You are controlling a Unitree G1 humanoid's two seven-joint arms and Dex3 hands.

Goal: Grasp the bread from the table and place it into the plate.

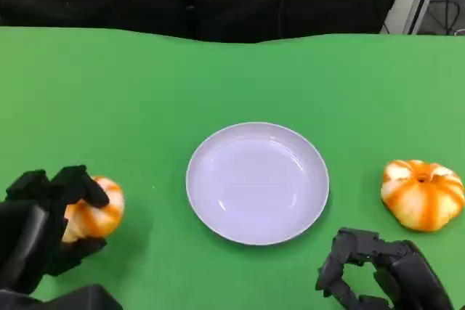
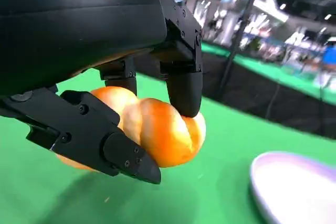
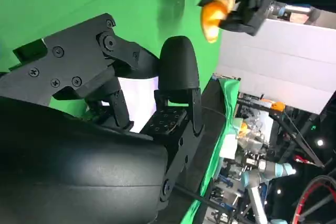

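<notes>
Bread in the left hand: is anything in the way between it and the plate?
Nothing visible is. The left hand holds the bread, and only bare green table lies between it and the plate. The second bread and the right hand sit on the plate's far side.

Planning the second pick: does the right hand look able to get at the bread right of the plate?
Probably yes: the right hand holds nothing, and bare green table lies between it and that bread beside the plate.
</notes>
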